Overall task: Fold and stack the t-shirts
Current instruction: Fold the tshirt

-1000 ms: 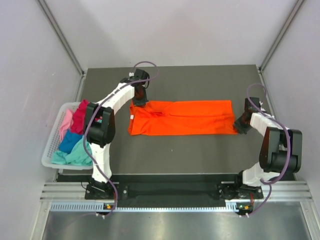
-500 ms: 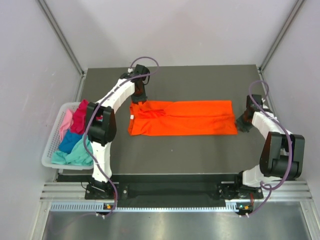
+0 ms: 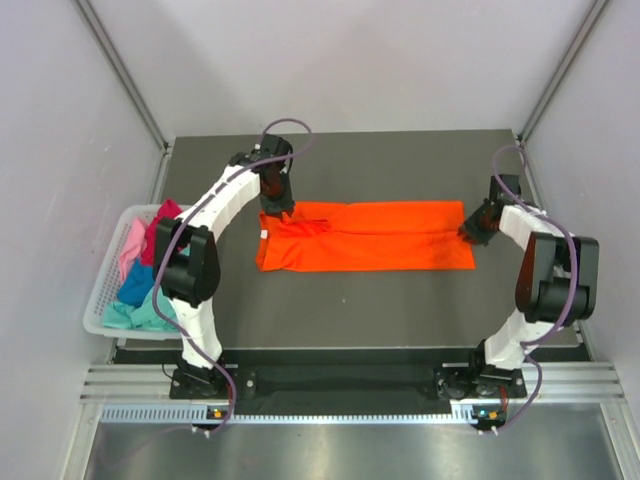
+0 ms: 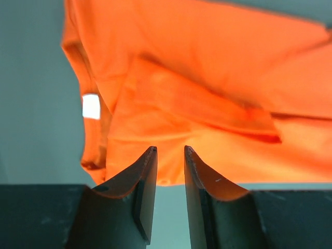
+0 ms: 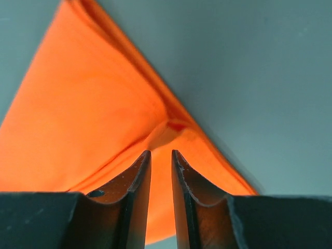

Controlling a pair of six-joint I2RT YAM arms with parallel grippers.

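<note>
One bright orange t-shirt (image 3: 365,236) lies flat on the dark table, folded into a long strip running left to right. My left gripper (image 3: 277,207) is at its far left corner. In the left wrist view the jaws (image 4: 168,150) stand narrowly open over the cloth's edge (image 4: 207,104), with nothing between them. My right gripper (image 3: 470,230) is over the shirt's right end. In the right wrist view its jaws (image 5: 161,153) are narrowly open above the orange cloth (image 5: 93,114). Magenta (image 3: 160,235), pale pink (image 3: 130,245) and teal (image 3: 155,312) t-shirts lie heaped in the basket.
The white lattice basket (image 3: 97,300) stands off the table's left edge, beside the left arm. A white neck label (image 4: 91,106) shows at the shirt's left end. Grey walls close in on both sides and the back. The table (image 3: 400,165) is bare dark surface beyond and in front of the shirt.
My right gripper has moved left and away from me, from beside the shirt's right edge onto it. My left gripper has risen slightly over the shirt's far left corner. The shirt lies as before.
</note>
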